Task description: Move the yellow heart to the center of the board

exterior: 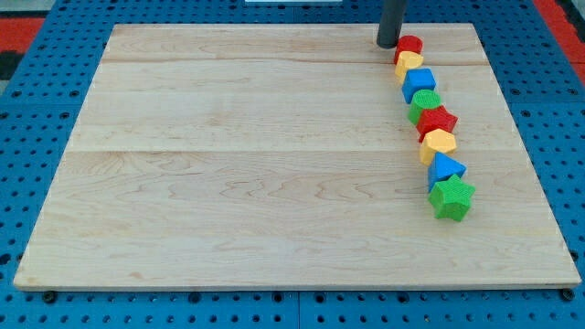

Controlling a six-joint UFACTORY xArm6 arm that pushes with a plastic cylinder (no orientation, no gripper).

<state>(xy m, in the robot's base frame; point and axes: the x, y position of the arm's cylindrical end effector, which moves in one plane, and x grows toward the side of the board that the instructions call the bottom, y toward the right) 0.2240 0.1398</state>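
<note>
The blocks lie in a slanting chain on the view's right side of the wooden board (256, 164). From the top they are a red block (409, 44), a yellow block that looks like the heart (409, 62), a blue cube (420, 82), a green round block (425, 102), a red star (437, 121), a second yellow block with flat sides (439, 143), a blue triangle (445, 168) and a green star (452, 198). My tip (388, 45) stands at the board's top edge, just left of the red block and up-left of the yellow heart.
The board rests on a blue perforated table (37, 110). Red surface shows at the top corners (18, 18). Neighbouring blocks in the chain touch or nearly touch each other.
</note>
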